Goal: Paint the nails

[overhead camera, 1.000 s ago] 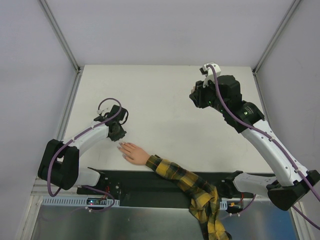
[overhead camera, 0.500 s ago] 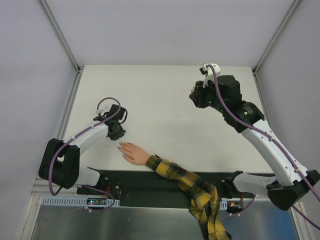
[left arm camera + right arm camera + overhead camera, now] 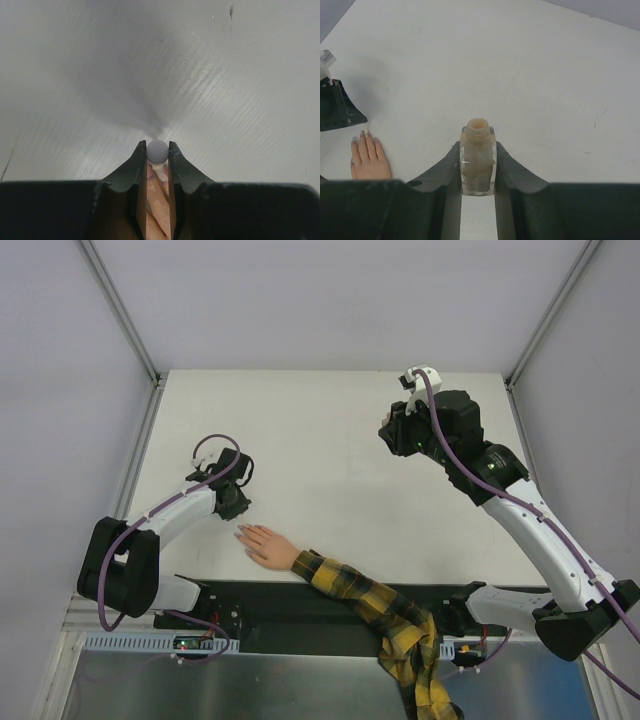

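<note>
A small flesh-coloured hand [image 3: 268, 545] lies flat on the table, ending a yellow-and-black plaid sleeve [image 3: 372, 607]. Its fingers point up-left, and its nails [image 3: 363, 133] look greyish in the right wrist view. My left gripper [image 3: 236, 503] hangs right at the fingertips. It is shut on the polish brush cap [image 3: 157, 150], a grey round knob with a pale brush below it. Flesh-coloured fingers [image 3: 159, 200] show between the jaws under the brush. My right gripper [image 3: 392, 431] is raised at the back right, shut on an open, clear nail polish bottle [image 3: 478, 157].
The white table [image 3: 320, 440] has grey walls with metal rails at the left and right. A black strip [image 3: 260, 600] runs along the near edge under the sleeve. In the right wrist view my left gripper [image 3: 340, 107] stands just beyond the hand [image 3: 368, 159].
My left wrist has shifted very slightly at the fingertips. The right arm, the bottle and the hand have not moved.
</note>
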